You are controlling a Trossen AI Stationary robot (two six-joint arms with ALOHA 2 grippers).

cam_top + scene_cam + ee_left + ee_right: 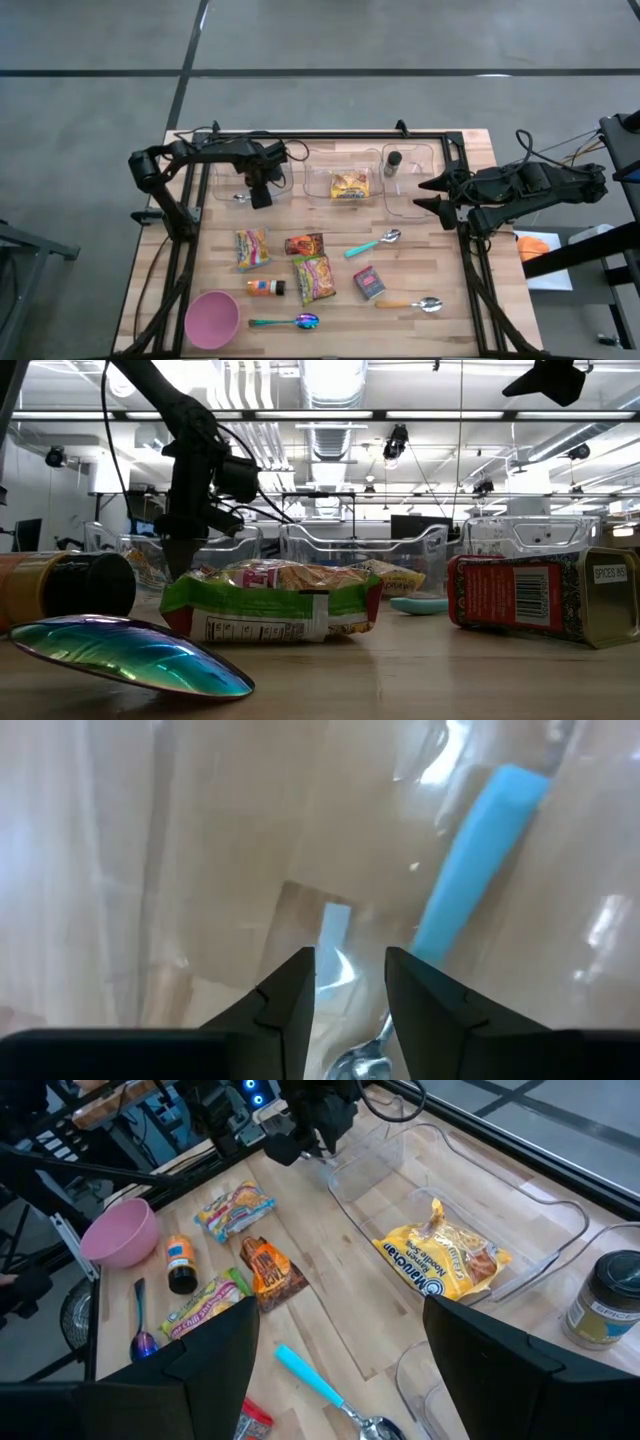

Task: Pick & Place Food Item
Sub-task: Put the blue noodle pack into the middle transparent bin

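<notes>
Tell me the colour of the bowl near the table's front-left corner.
Pink; the bowl shows best in the high view.

Both arms showing matte black, built of chunky jointed segments. Thin black cables looping off the left arm (215,155) near its wrist and trailing behind the right arm (530,185). Left fingers (285,1010) showing dark, tapered, wedge-shaped; right fingers (215,1355) showing tapered, pointed, black.

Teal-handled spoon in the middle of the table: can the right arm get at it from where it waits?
Probably yes. The teal-handled spoon lies flat on bare wood, apart from the packets around it. The right gripper hovers open over the right clear bin, with nothing between them except that bin's low wall.
</notes>
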